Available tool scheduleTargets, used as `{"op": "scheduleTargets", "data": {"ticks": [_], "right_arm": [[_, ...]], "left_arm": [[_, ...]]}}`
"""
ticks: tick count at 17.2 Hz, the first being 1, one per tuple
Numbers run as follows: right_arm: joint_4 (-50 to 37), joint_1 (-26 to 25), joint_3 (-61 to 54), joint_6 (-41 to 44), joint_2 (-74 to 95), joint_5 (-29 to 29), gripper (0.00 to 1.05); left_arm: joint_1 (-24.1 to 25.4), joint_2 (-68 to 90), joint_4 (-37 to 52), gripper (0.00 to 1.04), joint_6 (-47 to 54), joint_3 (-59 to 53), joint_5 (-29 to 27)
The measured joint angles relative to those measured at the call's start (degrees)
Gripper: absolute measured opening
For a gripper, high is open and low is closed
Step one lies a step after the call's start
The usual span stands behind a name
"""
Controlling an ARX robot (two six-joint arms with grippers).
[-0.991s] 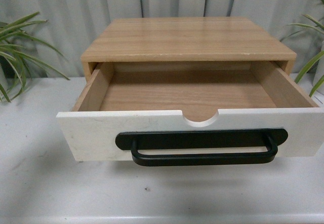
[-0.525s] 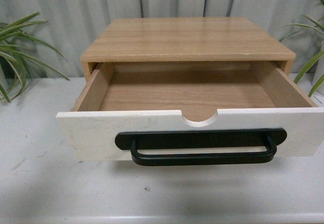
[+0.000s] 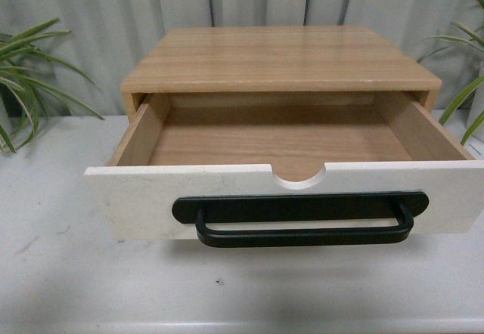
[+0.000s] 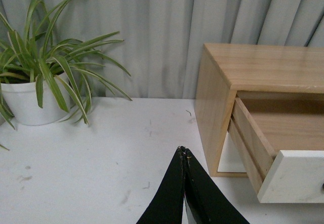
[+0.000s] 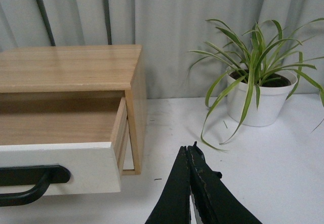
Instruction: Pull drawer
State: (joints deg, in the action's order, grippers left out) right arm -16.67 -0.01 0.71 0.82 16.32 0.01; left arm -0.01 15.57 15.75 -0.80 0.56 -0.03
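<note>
The drawer (image 3: pixel 151 198) stands pulled well out of its light wood cabinet (image 3: pixel 280 58). It has a white front, a long black bar handle (image 3: pixel 302 219), a semicircular notch in the top edge and a bare wooden inside. Neither arm shows in the front view. My left gripper (image 4: pixel 183 151) is shut on nothing, off to the left of the cabinet (image 4: pixel 217 97), with the drawer (image 4: pixel 293 176) at the picture's edge. My right gripper (image 5: pixel 191 148) is also shut and empty, off to the right of the drawer (image 5: pixel 61 168), apart from its handle (image 5: pixel 25 183).
A potted plant (image 4: pixel 35 92) in a white pot stands on the white table (image 3: pixel 60 273) to the left of the cabinet. Another potted plant (image 5: pixel 258 95) stands to its right. Grey curtains (image 3: pixel 98 17) hang behind.
</note>
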Motion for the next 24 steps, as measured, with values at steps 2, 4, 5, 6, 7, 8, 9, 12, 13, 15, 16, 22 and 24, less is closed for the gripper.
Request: {"op": "scheduleTargets", "data": {"ticks": [2,4,5,6,7,8,9,12,13,15,16,22,24], "right_arm": [[2.4,0.0,0.0,0.0,-1.99,0.0,0.02],[3.76,0.0,0.0,0.0,-3.65,0.0,0.02],[4.55,0.0,0.0,0.0,-4.44,0.0,0.02],[5.62,0.0,0.0,-0.02,-5.31,0.0,0.02],[6.25,0.0,0.0,0.0,-5.97,0.0,0.02],[6.8,0.0,0.0,-0.02,-6.49,0.0,0.02],[14.01,0.0,0.04,0.0,-10.99,-0.02,0.02],[17.27,-0.04,0.02,0.0,-16.13,0.02,0.02],[17.18,0.0,0.02,-0.02,-16.0,0.02,0.02],[16.85,0.0,0.02,0.0,-16.13,0.0,0.02],[16.85,0.0,0.02,0.02,-16.13,0.0,0.03],[16.85,0.0,0.02,0.0,-16.13,0.0,0.67],[16.85,0.0,0.02,0.0,-16.13,0.0,0.83]], "left_arm": [[0.0,-2.03,-2.25,0.02,0.0,0.0,0.0],[0.0,-3.5,-3.63,0.02,0.0,0.0,0.0],[0.0,-4.24,-4.33,0.02,0.0,0.0,0.0],[0.0,-5.14,-5.38,0.02,0.0,0.0,0.0],[0.0,-5.7,-5.84,0.02,0.0,0.0,0.0],[0.0,-7.58,-8.79,0.02,0.0,0.13,-0.07],[0.0,-13.68,-16.5,0.02,0.0,0.04,0.15],[0.0,-15.04,-16.26,0.02,0.0,0.04,-0.07],[0.0,-15.06,-16.06,0.02,0.02,0.04,0.02],[0.0,-15.04,-16.0,0.02,0.0,0.04,0.0],[0.0,-15.04,-15.98,0.09,-0.02,0.04,0.0],[0.0,-15.04,-15.98,0.73,0.0,0.04,0.0],[0.0,-15.04,-15.98,0.89,0.0,0.04,0.0]]}}
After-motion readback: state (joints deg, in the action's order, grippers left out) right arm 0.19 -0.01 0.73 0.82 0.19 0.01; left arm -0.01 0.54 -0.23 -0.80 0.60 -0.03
